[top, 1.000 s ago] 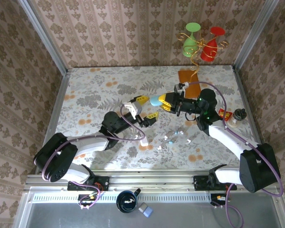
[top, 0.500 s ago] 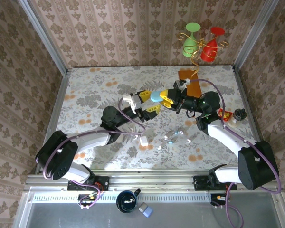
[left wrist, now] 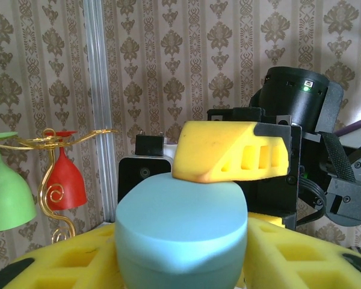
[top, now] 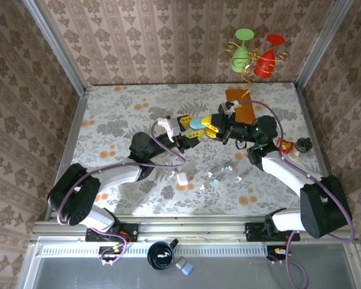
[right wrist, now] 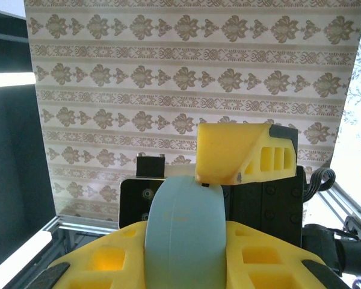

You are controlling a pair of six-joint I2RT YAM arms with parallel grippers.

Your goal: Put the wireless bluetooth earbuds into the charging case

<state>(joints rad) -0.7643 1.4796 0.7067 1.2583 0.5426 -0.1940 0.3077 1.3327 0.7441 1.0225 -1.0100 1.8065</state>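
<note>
Around: flowered tablecloth (top: 120, 114); a white case (top: 182, 178) lies beside the left arm; green and red glasses on a gold wire stand (top: 256, 57) at the back wall.
Earbuds (top: 219, 174): tiny white and bluish pieces scattered on the cloth between the arms, well apart from the blue case (top: 195, 123).
Right gripper (top: 205, 127): pinches the blue case across its thin side, above the table.
Left gripper (top: 191, 128): fingers flank the case's wide sides; cannot tell if they press.
Blue case: smooth, matte, pebble-shaped.
Fingers (left wrist: 228, 158): blocky, yellow, slotted.
</note>
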